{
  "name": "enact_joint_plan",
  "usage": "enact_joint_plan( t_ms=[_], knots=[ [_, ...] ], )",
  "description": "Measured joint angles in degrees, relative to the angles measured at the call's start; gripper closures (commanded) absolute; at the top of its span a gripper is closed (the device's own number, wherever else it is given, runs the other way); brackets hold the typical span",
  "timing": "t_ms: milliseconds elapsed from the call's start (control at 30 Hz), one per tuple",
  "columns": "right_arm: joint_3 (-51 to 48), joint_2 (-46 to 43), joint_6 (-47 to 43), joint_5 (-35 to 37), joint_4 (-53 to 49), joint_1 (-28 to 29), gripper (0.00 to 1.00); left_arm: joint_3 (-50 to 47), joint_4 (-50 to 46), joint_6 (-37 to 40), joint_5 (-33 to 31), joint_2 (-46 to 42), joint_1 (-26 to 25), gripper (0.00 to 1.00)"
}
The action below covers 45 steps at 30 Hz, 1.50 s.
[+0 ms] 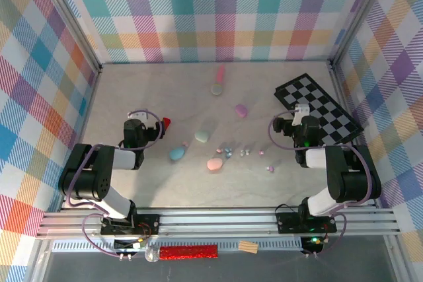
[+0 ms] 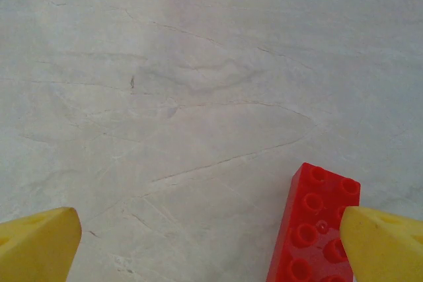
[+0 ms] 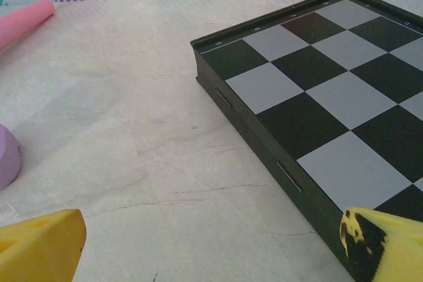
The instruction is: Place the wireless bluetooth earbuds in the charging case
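Note:
Several tiny pastel earbuds (image 1: 228, 152) lie scattered mid-table, with more of them at the right (image 1: 269, 168). Around them rest pebble-shaped cases: blue (image 1: 176, 154), mint (image 1: 201, 137), pink (image 1: 214, 164) and purple (image 1: 241, 109). My left gripper (image 1: 151, 123) hovers left of them, open (image 2: 211, 249) over bare table, with nothing between its yellow fingertips (image 2: 36, 242). My right gripper (image 1: 297, 115) is open (image 3: 211, 255) beside the chessboard, also with nothing in it. The purple case (image 3: 6, 156) shows at the left edge of the right wrist view.
A red brick (image 1: 165, 123) lies by my left gripper's right fingertip (image 2: 314, 229). A black-and-grey chessboard (image 1: 317, 107) fills the right side (image 3: 317, 97). A pink cylinder (image 1: 220, 72) with a green piece (image 1: 216, 88) lies at the back (image 3: 23, 21). Plaid walls enclose the table.

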Motion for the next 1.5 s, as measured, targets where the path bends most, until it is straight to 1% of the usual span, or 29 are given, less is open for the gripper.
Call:
enact_joint_plan(
  t_ms=[833,967,1100,1200,1333,1500],
  knots=[
    [0.0,-0.26,-0.15,-0.17,-0.74,0.0,0.01,0.0,0.02,-0.02,-0.26,0.0,0.0,0.0],
    [0.39,-4.28,-0.17,-0.68,-6.08,0.0,0.01,0.0,-1.31,-0.02,-1.49,-1.73,0.0,0.0],
    [2.25,-10.6,-0.15,-1.05,-12.09,0.42,0.01,0.37,-5.38,0.04,-2.34,-8.11,-0.13,0.0],
    [4.2,-14.53,0.31,-1.07,-17.53,1.62,0.01,1.36,-8.83,1.53,-4.07,-13.51,-1.53,0.0],
    [7.3,-19.91,2.99,-2.05,-26.18,3.52,0.01,3.15,-13.86,4.48,-5.79,-20.0,-5.62,0.0],
    [11.02,-25.49,9.07,-7.13,-36.24,4.57,0.01,6.32,-20.74,7.85,-4.98,-25.73,-13.2,0.0]
  ],
)
